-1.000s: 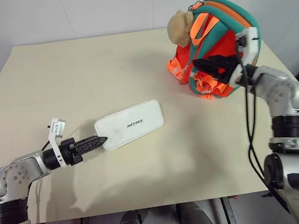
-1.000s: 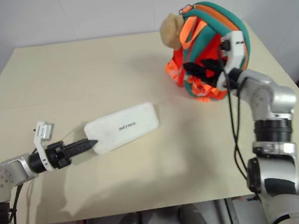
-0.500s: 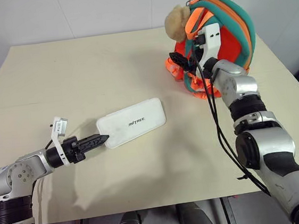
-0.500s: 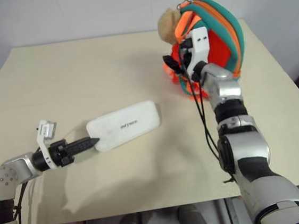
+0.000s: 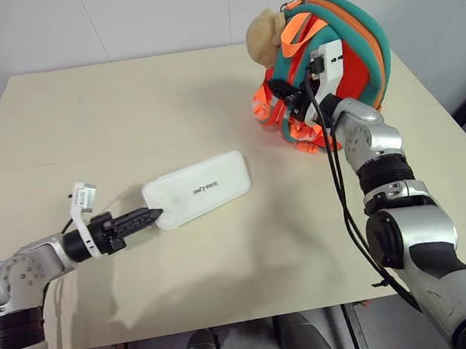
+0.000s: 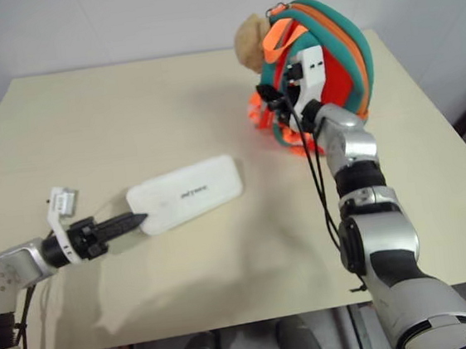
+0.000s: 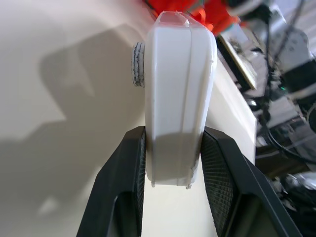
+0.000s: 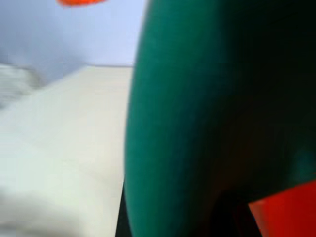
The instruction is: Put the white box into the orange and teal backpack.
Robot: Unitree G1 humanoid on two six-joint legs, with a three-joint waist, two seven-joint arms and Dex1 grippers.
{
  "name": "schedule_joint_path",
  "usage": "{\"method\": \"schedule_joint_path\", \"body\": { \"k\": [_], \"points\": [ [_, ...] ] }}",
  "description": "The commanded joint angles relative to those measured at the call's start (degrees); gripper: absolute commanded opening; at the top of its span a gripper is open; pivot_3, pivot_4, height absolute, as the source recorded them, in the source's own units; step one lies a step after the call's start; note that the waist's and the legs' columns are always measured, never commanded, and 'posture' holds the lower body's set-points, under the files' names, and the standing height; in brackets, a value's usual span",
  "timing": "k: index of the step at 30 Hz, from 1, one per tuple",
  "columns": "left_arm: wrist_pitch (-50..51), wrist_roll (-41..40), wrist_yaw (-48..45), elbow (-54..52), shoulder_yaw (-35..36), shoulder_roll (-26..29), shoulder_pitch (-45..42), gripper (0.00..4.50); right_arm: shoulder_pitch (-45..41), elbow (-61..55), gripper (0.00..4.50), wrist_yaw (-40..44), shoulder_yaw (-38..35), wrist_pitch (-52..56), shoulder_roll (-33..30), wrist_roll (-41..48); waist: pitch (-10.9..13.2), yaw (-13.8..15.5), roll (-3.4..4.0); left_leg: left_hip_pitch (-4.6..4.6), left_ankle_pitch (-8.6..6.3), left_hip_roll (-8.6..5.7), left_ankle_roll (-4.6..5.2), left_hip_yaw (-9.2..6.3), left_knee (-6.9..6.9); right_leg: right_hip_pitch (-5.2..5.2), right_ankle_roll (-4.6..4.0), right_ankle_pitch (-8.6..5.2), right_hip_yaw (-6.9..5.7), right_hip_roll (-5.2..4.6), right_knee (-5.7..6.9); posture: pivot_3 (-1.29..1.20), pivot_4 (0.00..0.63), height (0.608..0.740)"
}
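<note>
The white box [image 5: 201, 190] is held level just above the table, its lettering facing up. My left gripper [image 5: 150, 216] is shut on its near-left end. In the left wrist view the box [image 7: 177, 98] sits clamped between the two black fingers [image 7: 128, 173]. The orange and teal backpack [image 5: 362, 52] stands upright at the table's far right with a tan bear charm [image 5: 262, 38] at its top. My right gripper [image 5: 285, 94] is pushed in among the orange and teal straps on the backpack's front. Teal fabric [image 8: 187, 123] lies right against the right wrist camera.
The beige table [image 5: 126, 111] stretches bare between the box and the backpack and out to the left. A white wall runs behind it. The table's right edge passes close by the backpack.
My right arm swung from the backpack's right side round to its front, and the gripper went in among the straps. The left gripper still holds the box in about the same place.
</note>
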Motion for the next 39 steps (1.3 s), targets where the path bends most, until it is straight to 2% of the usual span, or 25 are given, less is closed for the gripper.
{"method": "schedule_joint_path", "body": {
  "k": [1,5,8,14,17,21,26,31,39],
  "points": [
    [1.2,-3.5,-1.6,-1.2,6.1,3.4,0.8,1.30,3.2,-15.9,0.01,5.9,0.5,12.1,-2.1,7.7,0.0,0.2,0.00,-0.01,0.00,0.01,0.00,-0.01,-0.03,-0.01,-0.01,-0.01,-0.01,0.00,-0.02,0.00,0.150,0.740],
    [3.2,-5.8,-1.4,-1.3,12.1,6.2,3.0,1.30,7.9,-30.0,0.01,9.8,0.1,26.8,-5.4,17.6,0.0,0.3,0.01,-0.04,-0.02,0.01,0.01,0.00,-0.11,-0.02,-0.05,-0.03,-0.04,-0.05,-0.14,0.00,0.150,0.740],
    [5.1,-8.1,-0.2,-1.8,17.9,7.3,4.7,1.30,10.8,-40.4,0.01,13.4,-0.6,39.3,-9.1,28.7,0.0,0.3,0.01,-0.04,-0.02,0.03,0.02,0.01,-0.19,-0.05,-0.11,-0.06,-0.06,-0.05,-0.18,0.00,0.150,0.740],
    [7.3,-10.7,2.4,-4.8,24.5,6.8,8.9,1.30,13.5,-49.8,0.01,14.8,-3.3,57.9,-16.2,48.5,0.0,0.5,0.00,-0.03,-0.05,0.13,0.02,0.03,-0.33,-0.09,-0.22,-0.12,-0.09,-0.02,-0.25,0.00,0.150,0.740],
    [7.9,-12.3,3.5,-7.2,25.9,5.8,10.9,1.30,16.1,-51.0,0.01,15.9,-3.1,63.1,-21.4,53.8,0.0,0.9,-0.03,-0.04,-0.08,0.13,0.02,0.05,-0.31,-0.06,-0.23,-0.13,-0.10,-0.05,-0.34,0.00,0.150,0.740],
    [8.5,-16.0,3.6,-10.6,27.3,5.0,12.4,1.30,19.6,-49.3,0.01,17.5,-2.0,65.1,-27.5,53.4,0.0,1.8,-0.09,-0.04,-0.09,0.11,0.04,0.13,-0.17,-0.03,-0.23,-0.13,-0.08,-0.05,-0.35,0.00,0.150,0.740],
    [9.2,-22.8,5.0,-16.7,28.3,4.9,12.7,1.30,20.6,-43.5,0.01,25.2,4.4,57.6,-33.9,42.9,0.1,2.1,-0.16,-0.04,-0.15,0.09,0.05,0.19,0.09,0.06,-0.22,-0.10,-0.07,-0.04,-0.38,0.00,0.150,0.740],
    [8.8,-30.9,8.2,-21.5,31.4,6.7,12.8,1.30,17.0,-37.0,0.01,30.5,10.8,50.5,-32.6,34.7,0.1,1.8,-0.20,-0.04,-0.19,0.12,0.07,0.35,0.11,0.03,-0.17,-0.05,0.07,-0.02,-0.42,0.00,0.150,0.740],
    [8.4,-39.5,11.5,-23.9,35.8,10.6,16.5,1.30,15.2,-34.0,0.01,34.4,14.5,46.4,-29.2,29.5,0.1,1.9,-0.20,-0.10,-0.37,0.22,0.12,0.42,0.11,0.01,-0.19,-0.08,0.09,0.02,-0.60,0.00,0.150,0.740]
  ]
}}
